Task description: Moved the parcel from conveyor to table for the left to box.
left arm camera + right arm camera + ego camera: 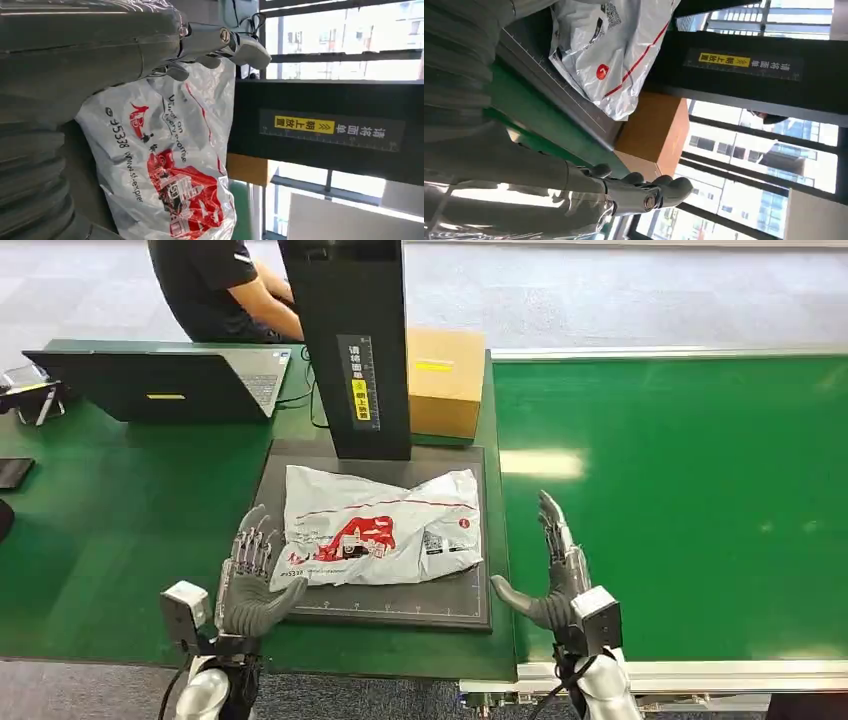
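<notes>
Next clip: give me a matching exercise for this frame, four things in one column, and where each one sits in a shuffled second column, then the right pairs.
Things:
1. parcel
2. cardboard box
3. laptop
4. right robot hand

Places:
A. over the green conveyor belt, palm toward the parcel
B. far left part of the table, in front of a seated person
C. flat on the dark scale plate
D. behind the plate, beside the black post

Pairs: 1-C, 2-D, 3-B, 4-A
</notes>
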### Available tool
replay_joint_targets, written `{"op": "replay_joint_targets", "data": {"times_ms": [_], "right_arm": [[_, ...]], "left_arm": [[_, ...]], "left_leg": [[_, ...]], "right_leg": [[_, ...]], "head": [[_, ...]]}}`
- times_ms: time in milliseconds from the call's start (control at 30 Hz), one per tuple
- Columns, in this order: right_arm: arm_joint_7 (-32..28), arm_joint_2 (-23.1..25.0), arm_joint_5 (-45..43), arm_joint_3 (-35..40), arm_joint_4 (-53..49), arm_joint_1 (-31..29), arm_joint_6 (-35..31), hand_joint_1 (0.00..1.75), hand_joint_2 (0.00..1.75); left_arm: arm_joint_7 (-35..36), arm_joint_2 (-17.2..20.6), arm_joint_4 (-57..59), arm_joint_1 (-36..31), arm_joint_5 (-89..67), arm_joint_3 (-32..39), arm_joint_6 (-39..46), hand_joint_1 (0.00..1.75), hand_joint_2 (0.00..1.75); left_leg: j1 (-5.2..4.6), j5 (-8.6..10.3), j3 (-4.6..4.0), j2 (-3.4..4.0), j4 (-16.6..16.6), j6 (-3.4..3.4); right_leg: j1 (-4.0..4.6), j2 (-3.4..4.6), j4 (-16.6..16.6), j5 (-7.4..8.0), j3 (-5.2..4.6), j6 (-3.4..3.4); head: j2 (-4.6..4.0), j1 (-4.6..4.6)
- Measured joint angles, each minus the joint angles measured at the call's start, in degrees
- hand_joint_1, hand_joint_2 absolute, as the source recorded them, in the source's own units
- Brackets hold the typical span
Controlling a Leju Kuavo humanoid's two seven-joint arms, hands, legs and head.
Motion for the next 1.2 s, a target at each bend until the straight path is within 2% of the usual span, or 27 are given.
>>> {"op": "replay_joint_targets", "data": {"times_ms": [1200], "right_arm": [[-0.5,0.3,0.5,-1.2,-0.5,1.9,2.1,0.00,1.75]], "left_arm": [[-2.1,0.1,0.0,-0.8,0.3,0.0,-0.4,0.00,1.75]], "left_leg": [[0.00,0.00,0.00,0.00,0.0,0.00]], "right_leg": [[-0.01,0.00,0.0,0.00,0.01,0.00]], "head": [[0.00,0.00]]}}
